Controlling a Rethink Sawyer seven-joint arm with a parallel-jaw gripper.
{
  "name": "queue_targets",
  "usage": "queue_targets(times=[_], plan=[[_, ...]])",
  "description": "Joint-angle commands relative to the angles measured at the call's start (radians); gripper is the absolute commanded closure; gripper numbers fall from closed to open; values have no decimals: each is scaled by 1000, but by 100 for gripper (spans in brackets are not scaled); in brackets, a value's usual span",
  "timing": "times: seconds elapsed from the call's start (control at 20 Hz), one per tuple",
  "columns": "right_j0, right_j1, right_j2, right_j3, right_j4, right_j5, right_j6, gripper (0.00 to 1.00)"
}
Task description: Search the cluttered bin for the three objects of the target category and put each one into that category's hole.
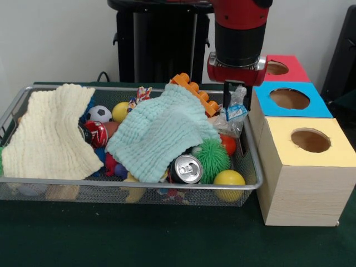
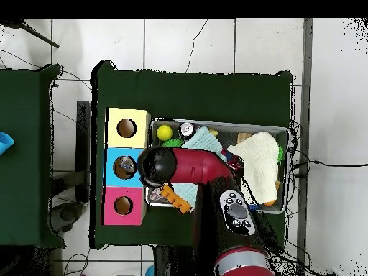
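The wire mesh basket (image 1: pixel 128 184) is full of toys and cloths; in the overhead view its rim (image 2: pixel 288 144) shows to the right of the boxes. My gripper (image 1: pixel 236 103) hangs at the basket's right end, shut on a clear wrinkly bottle with a blue-and-white label (image 1: pixel 234 115), held upright just above the clutter. The blue-topped box's round hole (image 1: pixel 289 98) lies just to the right of the gripper. In the overhead view the arm's wrist (image 2: pixel 159 165) hides the gripper and the bottle, beside the blue box's hole (image 2: pixel 128 166). Another clear bottle shows in the blue box's hole.
A red-topped box (image 1: pixel 283 68) and a yellow-topped box (image 1: pixel 309 140) flank the blue one. In the basket lie a mint cloth (image 1: pixel 161 130), a cream cloth (image 1: pixel 53 130), a silver can (image 1: pixel 186 168), a yellow ball (image 1: pixel 229 179), a green spiky ball (image 1: pixel 213 157) and an orange block (image 1: pixel 194 92).
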Motion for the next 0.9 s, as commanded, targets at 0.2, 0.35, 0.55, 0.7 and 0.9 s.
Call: queue_targets(times=[0.2, 0.35, 0.55, 0.7, 0.9], plan=[[-23, -102, 81, 49, 64, 226, 23, 100], [-23, -133, 80, 43, 78, 280, 23, 100], [-25, -172, 83, 36, 98, 351, 24, 100], [-26, -179, 86, 34, 109, 366, 25, 100], [-25, -178, 91, 27, 128, 379, 31, 100]])
